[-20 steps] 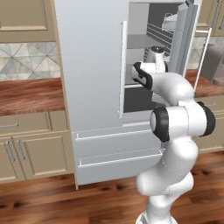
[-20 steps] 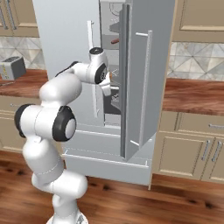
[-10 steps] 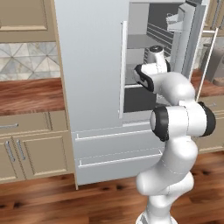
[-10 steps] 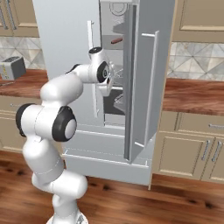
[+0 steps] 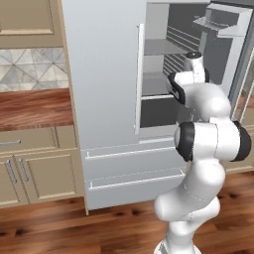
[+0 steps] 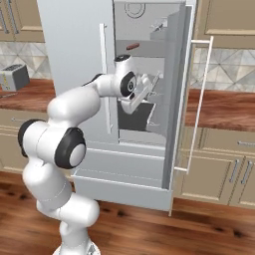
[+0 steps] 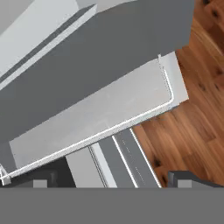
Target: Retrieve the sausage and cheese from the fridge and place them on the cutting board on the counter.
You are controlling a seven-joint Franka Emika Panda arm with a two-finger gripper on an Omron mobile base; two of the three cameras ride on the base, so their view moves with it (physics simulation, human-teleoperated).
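Inside the open fridge (image 6: 74, 45), at mid-shelf height, reaching in with the gripper (image 6: 153, 83), jaws spreading wide and pinching nothing. On an upper fridge shelf, above the gripper, lying apart: the sausage (image 6: 132, 47). Beside the fridge, running along both sides: the counter (image 6: 219, 109).

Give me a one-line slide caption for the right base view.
Open gripper reaching into the fridge through its open right door, the sausage lying on a shelf above it.
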